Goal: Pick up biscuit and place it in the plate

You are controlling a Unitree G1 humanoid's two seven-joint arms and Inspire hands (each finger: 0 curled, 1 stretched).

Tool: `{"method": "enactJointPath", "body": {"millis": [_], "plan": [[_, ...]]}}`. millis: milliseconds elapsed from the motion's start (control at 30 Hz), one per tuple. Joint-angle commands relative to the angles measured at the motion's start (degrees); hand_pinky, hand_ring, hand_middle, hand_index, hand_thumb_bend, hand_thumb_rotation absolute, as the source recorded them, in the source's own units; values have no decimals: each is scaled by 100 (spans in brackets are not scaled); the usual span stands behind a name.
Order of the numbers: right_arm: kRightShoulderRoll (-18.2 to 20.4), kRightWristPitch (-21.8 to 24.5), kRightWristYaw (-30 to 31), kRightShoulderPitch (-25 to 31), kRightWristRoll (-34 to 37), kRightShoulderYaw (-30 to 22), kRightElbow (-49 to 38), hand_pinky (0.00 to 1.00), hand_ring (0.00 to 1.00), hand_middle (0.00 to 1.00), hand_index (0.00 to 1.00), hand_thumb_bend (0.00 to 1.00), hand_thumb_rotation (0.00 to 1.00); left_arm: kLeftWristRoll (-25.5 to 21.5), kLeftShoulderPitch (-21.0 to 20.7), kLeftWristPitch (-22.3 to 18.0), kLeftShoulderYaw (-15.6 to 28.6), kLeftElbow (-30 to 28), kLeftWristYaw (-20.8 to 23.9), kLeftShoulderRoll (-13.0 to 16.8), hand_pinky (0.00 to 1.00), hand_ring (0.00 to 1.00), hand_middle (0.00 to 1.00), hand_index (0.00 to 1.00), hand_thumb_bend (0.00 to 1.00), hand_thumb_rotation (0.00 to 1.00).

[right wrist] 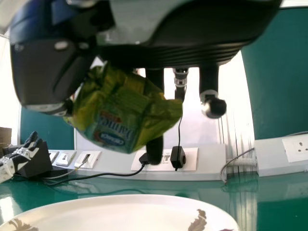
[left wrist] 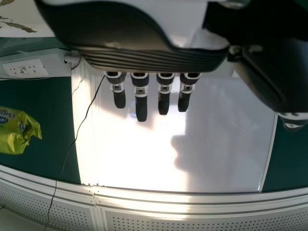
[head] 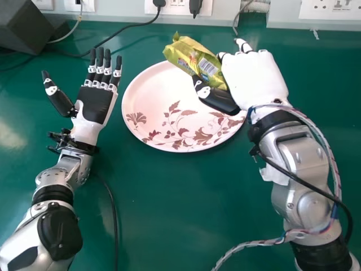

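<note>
Green counter (head: 169, 214) runs back to wall sockets (head: 178, 7), with a dark box (head: 23, 25) and black cable (head: 132, 25) toward the far left. Over the flowered plate (head: 148, 93), the right robot hand (head: 254, 78) pinches the biscuit packet (head: 192, 55); the left robot hand (head: 95, 105), beside the plate, has fingers outstretched.

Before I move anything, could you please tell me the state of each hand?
Left hand: open, fingers straight.
Right hand: closed on the yellow-green biscuit packet, holding it.
</note>
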Motion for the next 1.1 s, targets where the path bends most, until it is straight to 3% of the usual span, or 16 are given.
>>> {"method": "enactJointPath", "body": {"millis": [0, 233, 633, 1067], "plan": [[57, 63, -104, -71, 40, 67, 39, 5, 17, 28, 49, 49, 3, 75, 417, -20, -35, 97, 47, -78, 100, 93, 100, 100, 99, 38], [58, 90, -154, -49, 32, 219, 97, 4, 17, 29, 49, 49, 3, 38, 471, 167, -68, -9, -87, 1, 100, 90, 100, 100, 100, 38], [22, 106, -355, 66, 388, 260, 349, 5, 17, 28, 49, 49, 3, -126, 603, 362, 37, -352, 149, -62, 100, 90, 99, 100, 100, 35], [-54, 134, -576, 224, 532, 404, 518, 5, 16, 28, 49, 49, 3, -238, 604, 337, 21, -333, 165, -36, 100, 89, 98, 100, 99, 33]]}}
